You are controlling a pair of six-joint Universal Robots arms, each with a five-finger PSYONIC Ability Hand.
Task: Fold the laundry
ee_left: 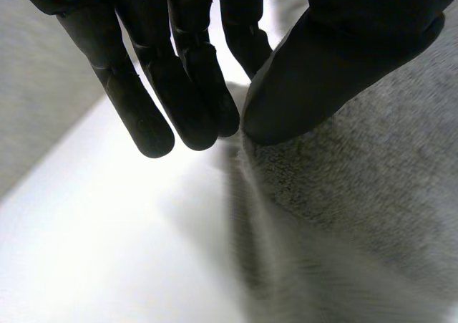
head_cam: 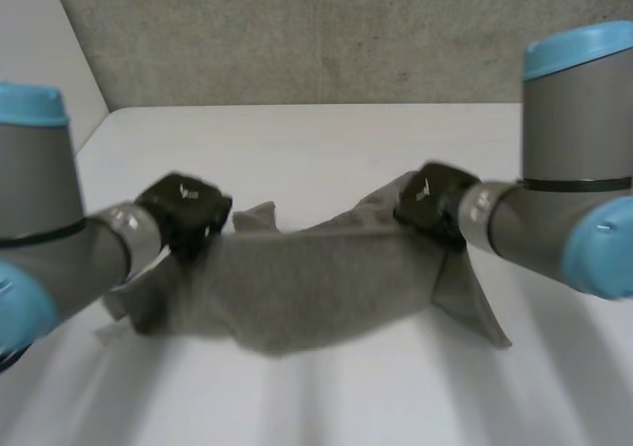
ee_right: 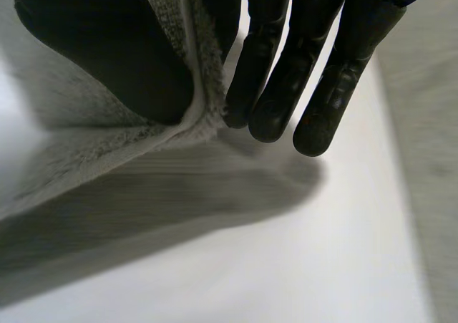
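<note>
Soft grey terry cloth (head_cam: 316, 288) sags between hands over white table (head_cam: 326, 134). Left hand (head_cam: 186, 212) at 9 o'clock, right hand (head_cam: 432, 201) at 3, each pinching upper edge, thumb against fingers (light, floppy, likely grippy pile); best hold at corners, stretched taut

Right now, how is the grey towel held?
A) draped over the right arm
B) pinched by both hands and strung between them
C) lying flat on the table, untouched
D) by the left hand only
B: the left hand and the right hand each pinch an edge of the grey towel between thumb and fingers, and it sags between them in the head view.
</note>
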